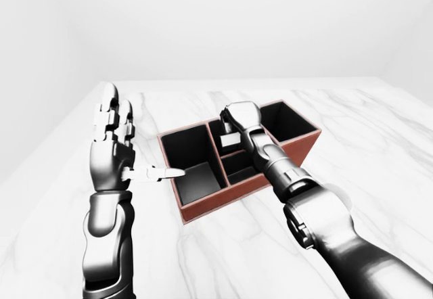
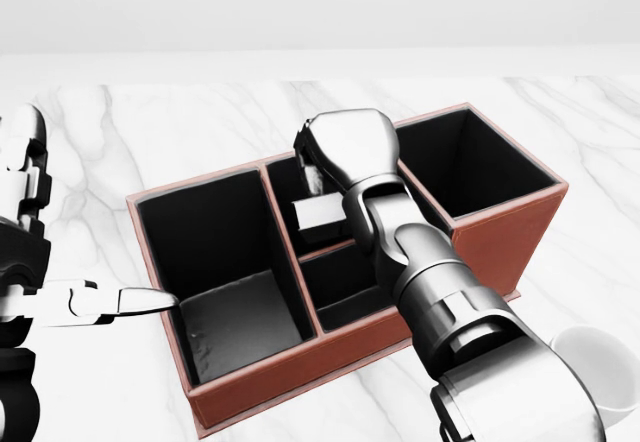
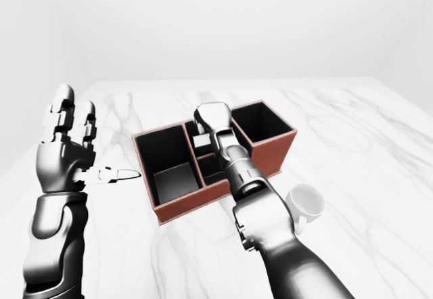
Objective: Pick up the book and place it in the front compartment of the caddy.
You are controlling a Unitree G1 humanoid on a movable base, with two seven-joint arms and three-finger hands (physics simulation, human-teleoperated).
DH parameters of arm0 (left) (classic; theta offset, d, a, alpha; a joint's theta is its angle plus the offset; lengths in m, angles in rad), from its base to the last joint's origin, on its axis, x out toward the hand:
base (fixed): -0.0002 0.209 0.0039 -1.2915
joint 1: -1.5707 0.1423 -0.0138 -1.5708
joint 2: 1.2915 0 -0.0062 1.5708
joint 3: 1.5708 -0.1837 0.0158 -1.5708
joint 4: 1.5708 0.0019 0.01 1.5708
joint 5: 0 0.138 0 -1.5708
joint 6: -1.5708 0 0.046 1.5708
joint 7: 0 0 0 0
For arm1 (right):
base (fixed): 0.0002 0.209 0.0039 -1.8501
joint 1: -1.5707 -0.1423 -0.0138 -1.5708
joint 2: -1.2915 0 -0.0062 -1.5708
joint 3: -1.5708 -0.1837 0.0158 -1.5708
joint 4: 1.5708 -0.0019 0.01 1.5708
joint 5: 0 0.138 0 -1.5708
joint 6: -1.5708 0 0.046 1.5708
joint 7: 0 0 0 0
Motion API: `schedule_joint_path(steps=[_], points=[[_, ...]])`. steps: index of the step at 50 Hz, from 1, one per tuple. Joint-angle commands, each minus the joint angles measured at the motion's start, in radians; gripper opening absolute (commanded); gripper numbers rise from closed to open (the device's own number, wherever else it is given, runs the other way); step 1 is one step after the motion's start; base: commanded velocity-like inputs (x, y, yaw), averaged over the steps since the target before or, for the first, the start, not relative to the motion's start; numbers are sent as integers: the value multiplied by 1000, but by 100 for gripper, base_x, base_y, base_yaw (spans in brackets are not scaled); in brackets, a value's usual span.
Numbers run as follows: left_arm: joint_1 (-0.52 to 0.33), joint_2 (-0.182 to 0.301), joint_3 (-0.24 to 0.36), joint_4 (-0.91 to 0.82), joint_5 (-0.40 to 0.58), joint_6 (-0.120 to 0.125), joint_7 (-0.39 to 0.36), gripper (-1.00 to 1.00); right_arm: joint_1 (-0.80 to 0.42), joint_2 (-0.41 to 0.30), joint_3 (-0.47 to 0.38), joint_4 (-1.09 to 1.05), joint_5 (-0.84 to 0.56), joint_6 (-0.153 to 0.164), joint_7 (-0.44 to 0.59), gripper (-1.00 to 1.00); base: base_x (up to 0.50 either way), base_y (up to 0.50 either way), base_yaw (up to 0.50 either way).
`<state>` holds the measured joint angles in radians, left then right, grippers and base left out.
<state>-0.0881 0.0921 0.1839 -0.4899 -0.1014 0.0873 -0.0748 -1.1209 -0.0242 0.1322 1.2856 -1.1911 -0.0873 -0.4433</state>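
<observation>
White marble tabletop (image 2: 180, 122), plain white walls. The right hand (image 2: 345, 152) hovers over the red-brown leather caddy (image 2: 500, 237), fingers closed on a small grey book (image 2: 318, 212) above the far middle compartment. Left hand (image 1: 111, 143) is open, holding nothing. White mug (image 3: 306, 203) sits near right.
</observation>
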Motion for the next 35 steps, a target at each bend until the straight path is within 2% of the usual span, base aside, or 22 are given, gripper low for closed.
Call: schedule_joint_path(steps=[1, 11, 24, 25, 26, 35], points=[[3, -2, -4, 11, 4, 0, -1, 100, -9, -3, -16, -18, 16, 0, 0, -100, 0, 0, 0], [1, -1, -3, 4, 3, 0, -1, 100, -18, -6, -23, -26, 53, 0, 73, -100, 0, 0, 0], [0, 0, -1, -3, 1, 0, 0, 100, -18, -2, -16, -28, 55, 0, 68, -100, 0, 0, 0], [0, 0, -1, -2, 1, 0, 0, 100, -18, -2, -14, -27, 53, 0, 61, -57, 0, 0, 0], [0, -1, -1, 0, 2, 0, 0, 100, -20, -3, -15, -21, 52, 0, 59, 100, 0, 0, 0], [2, -2, -5, 0, 4, 0, 0, 100, -21, -12, -19, -26, 52, 0, 69, 100, 0, 0, 0]])
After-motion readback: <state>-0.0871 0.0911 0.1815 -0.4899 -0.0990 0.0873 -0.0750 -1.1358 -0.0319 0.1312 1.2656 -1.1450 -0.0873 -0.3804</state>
